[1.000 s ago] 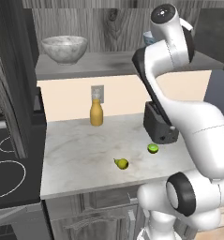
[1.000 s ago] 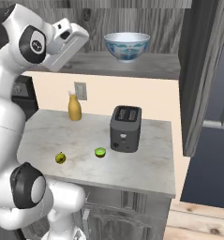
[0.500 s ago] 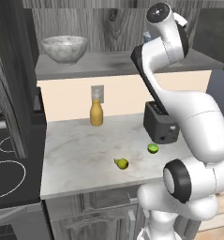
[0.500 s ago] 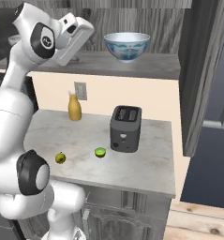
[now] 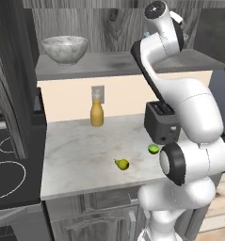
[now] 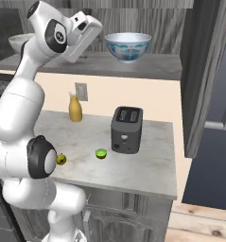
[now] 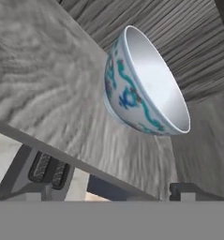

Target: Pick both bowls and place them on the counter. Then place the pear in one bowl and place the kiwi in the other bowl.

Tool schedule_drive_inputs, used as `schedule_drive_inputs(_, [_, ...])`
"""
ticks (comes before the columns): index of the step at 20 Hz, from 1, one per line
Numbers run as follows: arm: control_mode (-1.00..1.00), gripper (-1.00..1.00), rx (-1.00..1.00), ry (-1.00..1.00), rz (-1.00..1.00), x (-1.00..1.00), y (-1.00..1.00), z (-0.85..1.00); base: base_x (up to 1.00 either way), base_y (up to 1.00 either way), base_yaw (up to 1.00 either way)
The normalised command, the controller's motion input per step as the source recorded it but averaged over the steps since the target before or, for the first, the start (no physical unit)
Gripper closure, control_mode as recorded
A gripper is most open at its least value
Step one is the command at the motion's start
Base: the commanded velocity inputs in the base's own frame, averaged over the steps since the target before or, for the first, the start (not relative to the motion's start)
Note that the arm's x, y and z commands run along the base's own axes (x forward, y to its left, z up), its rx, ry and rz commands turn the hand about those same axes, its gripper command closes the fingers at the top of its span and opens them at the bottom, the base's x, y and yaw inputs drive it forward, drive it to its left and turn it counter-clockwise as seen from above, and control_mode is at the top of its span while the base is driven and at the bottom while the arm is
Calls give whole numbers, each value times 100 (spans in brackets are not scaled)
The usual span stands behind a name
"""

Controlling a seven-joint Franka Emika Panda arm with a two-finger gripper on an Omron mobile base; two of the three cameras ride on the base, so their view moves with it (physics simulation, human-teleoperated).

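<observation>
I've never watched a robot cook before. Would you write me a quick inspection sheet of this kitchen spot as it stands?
Surface: light marbled counter, with a darker grey shelf above it.
Job's things: marbled bowl and blue-patterned bowl both on the shelf, upright; pear and kiwi lying apart on the counter.
Clutter: dark toaster beside the kiwi; orange bottle at the back wall.
Grippers: gripper open, empty, raised to shelf height and aimed at the blue-patterned bowl, not touching it.
Cables: nothing seen.
Surroundings: wall outlet behind the bottle; stovetop left of the counter; cabinet doors below.
</observation>
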Motion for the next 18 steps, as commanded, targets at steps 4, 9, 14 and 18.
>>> schedule_drive_inputs(4, [-100, -100, 0, 0, 0, 64, -11, -8, 0, 0, 0])
schedule_drive_inputs(9, [-100, -100, 0, 0, 2, 52, -9, -3, 0, 0, 0])
schedule_drive_inputs(14, [-100, -100, 0, 0, 0, 37, -17, 0, 0, 0, 0])
schedule_drive_inputs(18, [-100, -100, 0, 2, 0, 39, -9, 0, 0, 0, 0])
